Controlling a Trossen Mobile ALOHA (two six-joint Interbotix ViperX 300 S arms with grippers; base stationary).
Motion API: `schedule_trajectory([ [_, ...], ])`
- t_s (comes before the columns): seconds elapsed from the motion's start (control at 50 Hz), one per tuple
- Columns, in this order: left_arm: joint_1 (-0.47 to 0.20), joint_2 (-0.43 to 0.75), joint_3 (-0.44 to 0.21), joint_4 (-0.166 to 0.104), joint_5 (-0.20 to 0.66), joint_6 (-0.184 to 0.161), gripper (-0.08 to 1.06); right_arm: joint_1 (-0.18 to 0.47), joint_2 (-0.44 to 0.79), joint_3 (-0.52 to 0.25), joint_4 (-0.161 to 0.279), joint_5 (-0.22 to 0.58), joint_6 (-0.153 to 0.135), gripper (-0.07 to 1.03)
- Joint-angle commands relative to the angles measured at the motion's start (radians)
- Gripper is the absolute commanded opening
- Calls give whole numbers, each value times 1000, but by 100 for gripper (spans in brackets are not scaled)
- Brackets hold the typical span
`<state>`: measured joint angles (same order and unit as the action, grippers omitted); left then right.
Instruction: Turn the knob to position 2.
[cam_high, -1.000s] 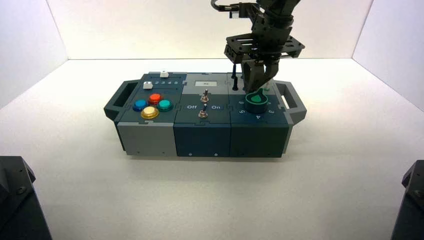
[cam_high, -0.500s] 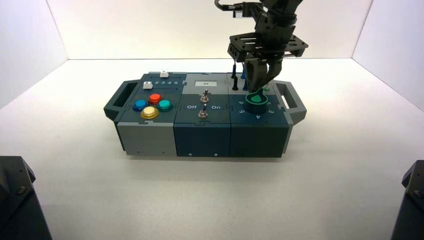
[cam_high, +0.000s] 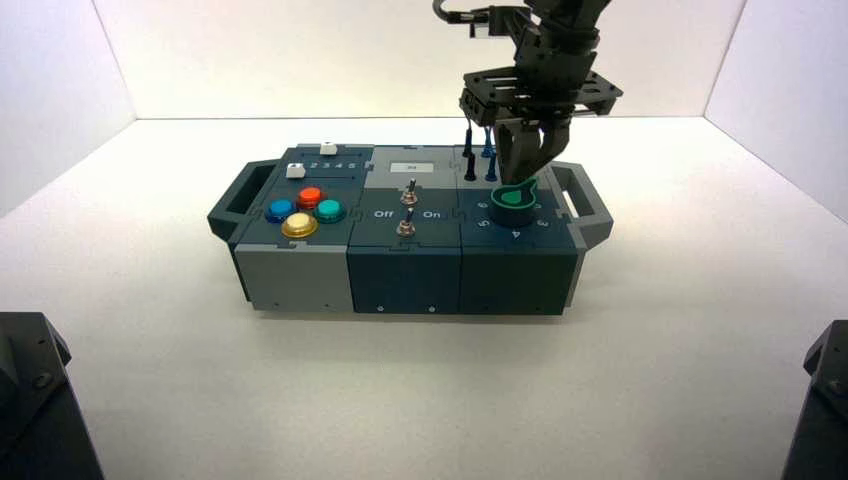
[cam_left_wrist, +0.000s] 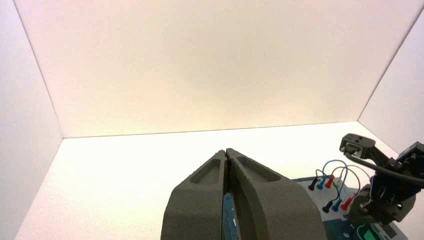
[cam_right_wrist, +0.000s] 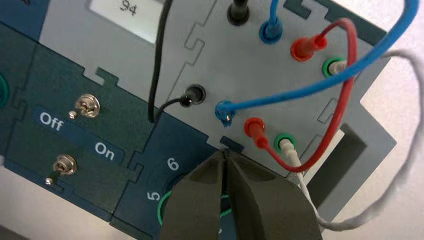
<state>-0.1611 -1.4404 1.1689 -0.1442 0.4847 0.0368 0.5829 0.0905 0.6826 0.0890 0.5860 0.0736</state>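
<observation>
Green knob (cam_high: 514, 198): right tool (cam_high: 522, 178) against its back edge, pushing it round, tips together
Left tool (cam_left_wrist: 227, 154): parked at 7 o'clock, tips together

Green teardrop knob (cam_high: 516, 199) on dark round base, touched by the right claw (cam_high: 527, 176); surrounding white digits printed on teal panel

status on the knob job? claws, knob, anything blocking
Right claw shut, pushing the knob round by its back edge, not gripping it. Left claw shut, parked off the box. Knob pointer reading not visible. Wires behind the knob, not blocking.
</observation>
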Motion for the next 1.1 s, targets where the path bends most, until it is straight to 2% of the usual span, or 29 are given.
schedule_trajectory([
  [0.02, -8, 8, -17, 0, -8, -2, -3, -5, -34, -5, 0, -3, 2, -2],
  [0.88, -8, 6, -17, 0, -6, -2, -3, -5, -34, -2, 0, -3, 9, -2],
  [1.1, -9, 5, -17, 0, -8, 0, -3, -21, -34, 0, 0, 3, 12, -2],
])
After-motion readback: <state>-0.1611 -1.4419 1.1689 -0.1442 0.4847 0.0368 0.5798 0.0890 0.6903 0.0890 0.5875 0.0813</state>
